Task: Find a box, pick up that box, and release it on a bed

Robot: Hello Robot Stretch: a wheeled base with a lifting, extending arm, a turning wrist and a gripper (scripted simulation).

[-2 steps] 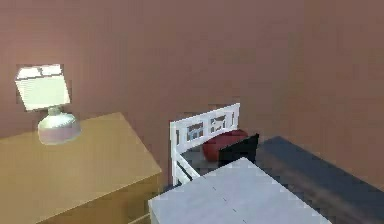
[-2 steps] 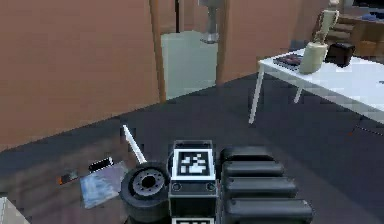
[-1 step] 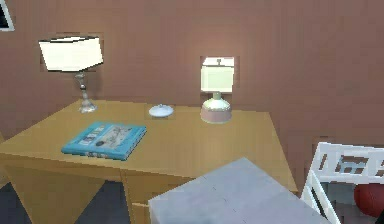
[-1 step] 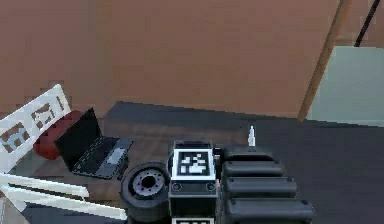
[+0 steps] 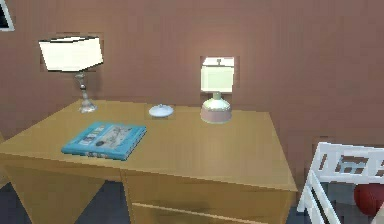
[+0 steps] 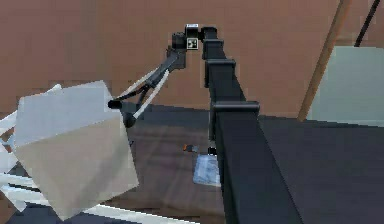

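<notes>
Step in hand: carry phase. Box is picked, bed is yet to be found (judgement from the layout).

Arm side view: arm (image 6: 235, 110) rises from the bottom edge, right of centre, to the upper middle of the frame. Gripper (image 6: 122, 110) slants from there down and to the left. Box (image 6: 72, 150), pale and roughly cubic, fills the lower left of the frame. It is tilted on a corner and meets the fingertips at its upper right edge, with nothing seen bearing it from below. Reading: the gripper holds the box. The set of the fingers cannot be read from these pictures.

Key relation: the box lies down and left of the gripper, at its far end. No long axis to speak of, as the sides look near equal. A white frame (image 6: 140, 214) runs along the lower left, just beside or behind the box; which one I cannot tell.

Forward view: a wooden desk (image 5: 200, 150) stands against a brown wall at frame centre. It carries two lamps (image 5: 72, 55) (image 5: 217, 85), a blue book (image 5: 104, 141) and a small white round thing (image 5: 161, 111). A white chair (image 5: 345, 175) sits at the lower right.

Next move (judgement): turn the base away from the desk and search for the bed.

Risk: the tilted box may swing into the white frame during the turn.
</notes>
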